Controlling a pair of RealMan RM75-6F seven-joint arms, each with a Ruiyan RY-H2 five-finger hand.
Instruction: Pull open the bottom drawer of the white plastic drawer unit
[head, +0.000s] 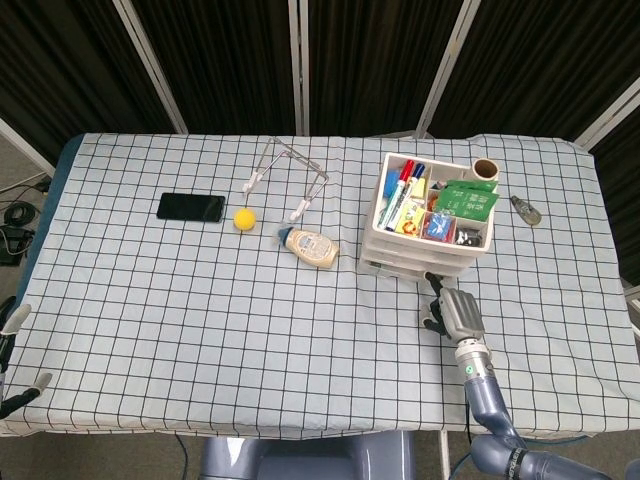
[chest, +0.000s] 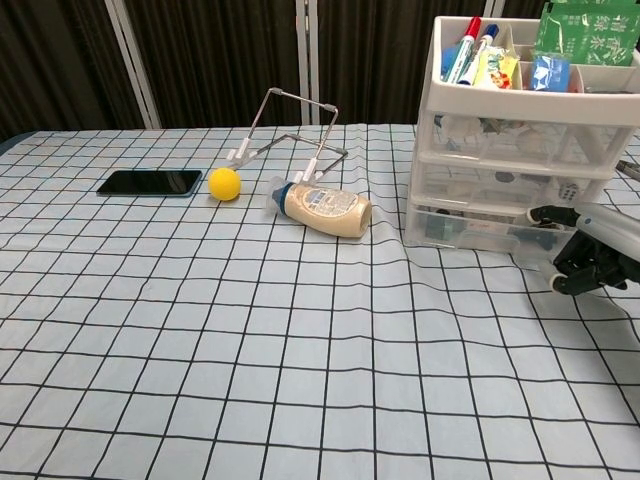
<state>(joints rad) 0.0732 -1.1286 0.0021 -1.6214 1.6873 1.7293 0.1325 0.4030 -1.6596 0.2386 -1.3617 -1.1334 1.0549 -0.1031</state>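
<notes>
Right hand (chest: 590, 250), fingers curled, one extended touching the bottom drawer (chest: 480, 228) of the white drawer unit (head: 428, 232) near the desk's far right corner. Risk: a shallow hook slips, or drags the light unit.

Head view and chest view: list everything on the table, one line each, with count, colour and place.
drawer unit: one, white plastic, three drawers, far right of table; top tray holds markers and green packets
cardboard roll: one, brown, upright at the unit's back right corner
small object: one, grey, right of the unit; too small to identify
squeeze bottle: one, cream with blue cap, lying on its side left of the unit
ball: one, yellow, left of the bottle
phone: one, black, flat, left of the ball
wire stand: one, metal, behind the bottle
tablecloth: one, pale with black grid
right hand: one, grey and black, fingers curled, at the bottom drawer's front
left hand: partly in view at the head view's left edge
</notes>
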